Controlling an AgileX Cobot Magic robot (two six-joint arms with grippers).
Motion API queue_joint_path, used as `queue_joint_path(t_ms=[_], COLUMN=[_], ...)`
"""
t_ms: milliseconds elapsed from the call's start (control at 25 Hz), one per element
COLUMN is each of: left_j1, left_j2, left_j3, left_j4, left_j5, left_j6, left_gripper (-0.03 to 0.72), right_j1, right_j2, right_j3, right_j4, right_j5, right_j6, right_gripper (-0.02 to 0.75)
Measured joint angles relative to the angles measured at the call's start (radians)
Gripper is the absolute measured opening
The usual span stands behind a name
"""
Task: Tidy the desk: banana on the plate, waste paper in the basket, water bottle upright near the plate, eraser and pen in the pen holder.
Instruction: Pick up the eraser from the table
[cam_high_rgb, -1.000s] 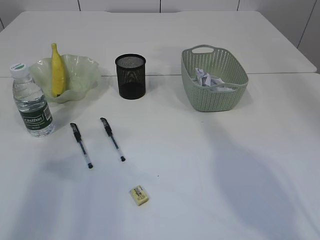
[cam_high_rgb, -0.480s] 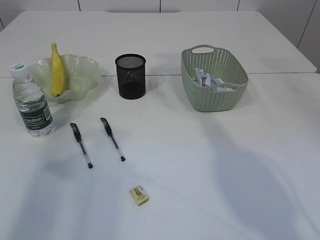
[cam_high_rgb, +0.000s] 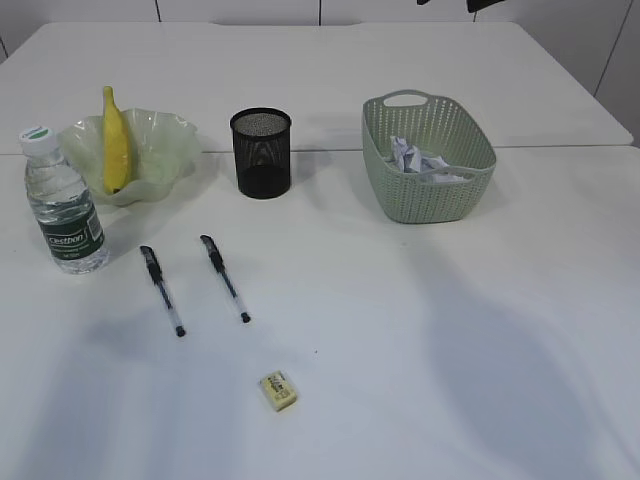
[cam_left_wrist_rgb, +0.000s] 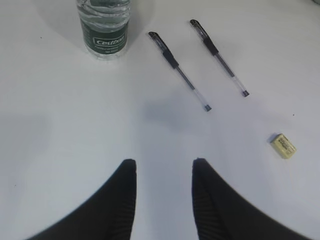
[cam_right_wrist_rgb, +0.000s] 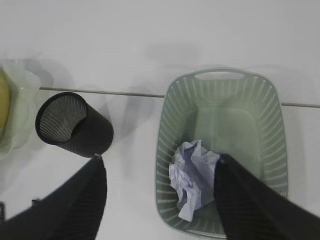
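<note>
**Eraser and two pens left to put away**

Nearest, in front of the pen holder (cam_high_rgb: 261, 152) and well apart from it: eraser (cam_high_rgb: 279, 390), small, light, a little soft; best pinched across the short sides. Between eraser and holder, toward the bottle: two pens (cam_high_rgb: 224, 277) (cam_high_rgb: 162, 289), thin, stiff, smooth, likely to roll; best taken at the dark grip. Left gripper (cam_left_wrist_rgb: 164, 167) partly open, empty, above the bare table. Right gripper (cam_right_wrist_rgb: 160, 167) wide, empty, high over basket (cam_right_wrist_rgb: 272, 100) with paper (cam_right_wrist_rgb: 192, 177) inside.
</note>
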Motion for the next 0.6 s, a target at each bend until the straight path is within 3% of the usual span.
queue_joint_path(t_ms=[600], left_j1=[0.000], left_j2=[0.000], left_j3=[0.000], left_j4=[0.000], left_j5=[0.002], left_j6=[0.000], left_gripper=[0.265], right_j1=[0.000], right_j2=[-0.092], right_j3=[0.000], right_j4=[0.012], right_j5=[0.194], right_j6=[-0.024], right_gripper=[0.458])
